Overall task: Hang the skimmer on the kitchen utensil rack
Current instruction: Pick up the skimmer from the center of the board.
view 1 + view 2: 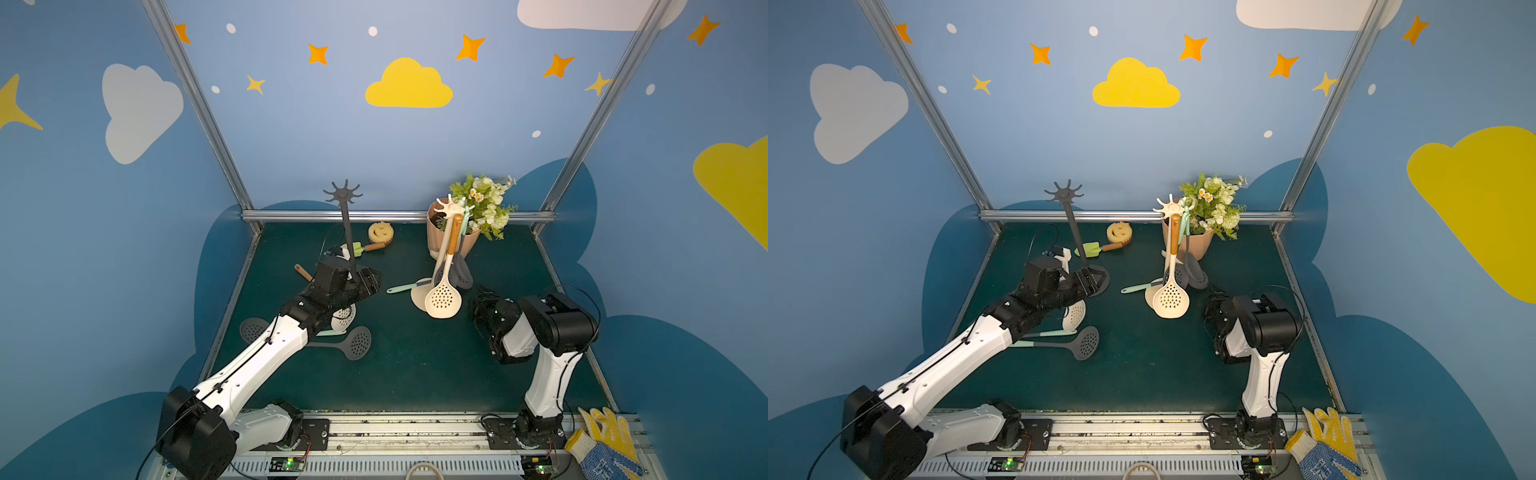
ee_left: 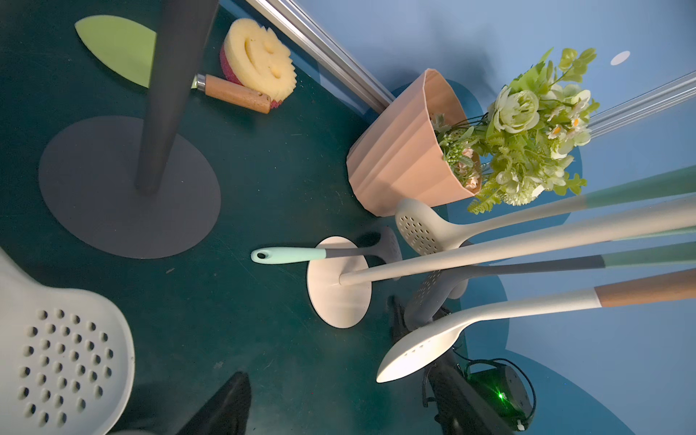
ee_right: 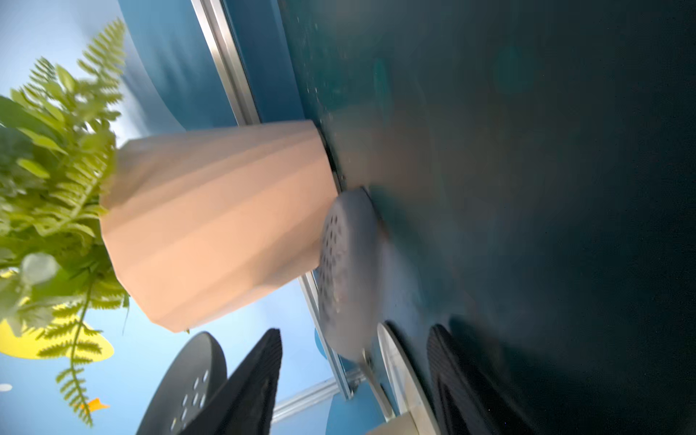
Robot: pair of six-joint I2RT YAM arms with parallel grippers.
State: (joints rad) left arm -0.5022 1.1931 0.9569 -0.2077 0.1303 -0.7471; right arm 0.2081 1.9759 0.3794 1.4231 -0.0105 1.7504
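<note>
The cream utensil rack (image 1: 451, 208) stands by the flower pot and carries several skimmers. A cream skimmer (image 1: 443, 297) with a wooden handle hangs in front, and a dark grey skimmer (image 1: 463, 274) hangs behind it. My right gripper (image 1: 484, 297) is low on the mat just right of them. In the right wrist view my right gripper (image 3: 354, 380) is open, with the blurred grey skimmer head (image 3: 346, 271) and the rack's base disc (image 3: 395, 373) ahead of it. My left gripper (image 1: 370, 280) is open and empty beside the dark rack's base (image 2: 113, 207).
A dark grey rack (image 1: 345, 216) stands empty at the back left. Loose skimmers (image 1: 357, 343) lie by my left arm, and a mint-handled utensil (image 1: 405, 286) lies at the cream rack's foot. The flower pot (image 1: 451, 241), smiley sponge (image 1: 380, 231) and green spatula (image 1: 359, 249) sit at the back.
</note>
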